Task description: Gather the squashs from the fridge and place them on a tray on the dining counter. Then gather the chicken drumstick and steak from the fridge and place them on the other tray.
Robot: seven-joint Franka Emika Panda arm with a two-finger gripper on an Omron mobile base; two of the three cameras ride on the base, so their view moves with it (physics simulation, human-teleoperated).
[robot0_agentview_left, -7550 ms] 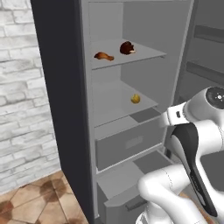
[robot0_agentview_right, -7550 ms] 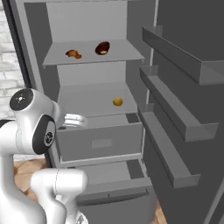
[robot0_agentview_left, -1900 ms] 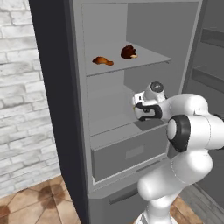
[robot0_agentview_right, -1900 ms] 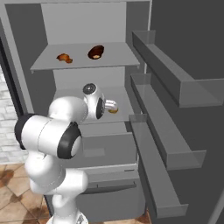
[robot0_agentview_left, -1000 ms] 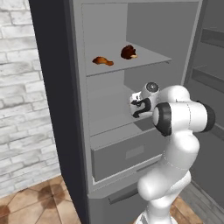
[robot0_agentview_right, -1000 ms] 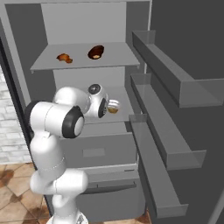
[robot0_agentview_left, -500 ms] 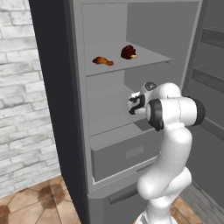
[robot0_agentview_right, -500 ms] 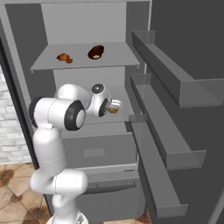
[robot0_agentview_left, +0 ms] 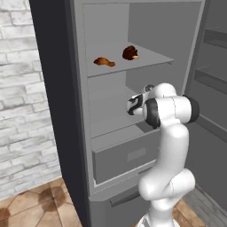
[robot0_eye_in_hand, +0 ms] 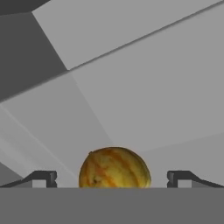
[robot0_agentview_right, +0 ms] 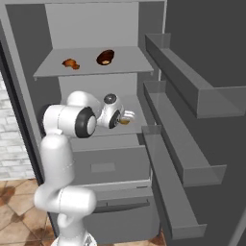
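Brick wall (robot0_agentview_left: 26, 111), pale grey-white, stands left of the tall dark grey fridge (robot0_agentview_left: 53, 88) in the left base view; brown floor tiles (robot0_agentview_left: 35, 204) lie below. Fridge door is open, light grey shelves exposed. On the upper shelf (robot0_agentview_left: 142, 60): a small orange-brown tapering chicken drumstick (robot0_agentview_left: 103, 61) to the left, a dark reddish-brown rounded steak (robot0_agentview_left: 130, 52) just right of it, the two apart. White arm reaches into the compartment under that shelf; the end effector (robot0_agentview_left: 134, 105) sits above the lower shelf, over the closed grey drawer (robot0_agentview_left: 126, 156).

Right base view: same fridge interior, with the door's grey rack bins (robot0_agentview_right: 182, 86) at right. Drumstick (robot0_agentview_right: 70, 63) and steak (robot0_agentview_right: 105, 57) on the upper shelf (robot0_agentview_right: 129, 60). Below, the end effector (robot0_agentview_right: 126, 116) points toward a small yellow-orange squash (robot0_agentview_right: 124, 121), only partly visible behind the hand, on the lower shelf.

Hand view: round yellow-orange squash (robot0_eye_in_hand: 114, 168) with streaked skin, centred low, resting on the light grey shelf floor (robot0_eye_in_hand: 153, 109). Dark fingertips (robot0_eye_in_hand: 41, 178) stand far out to either side of it, spread wide, neither touching it; nothing gripped.
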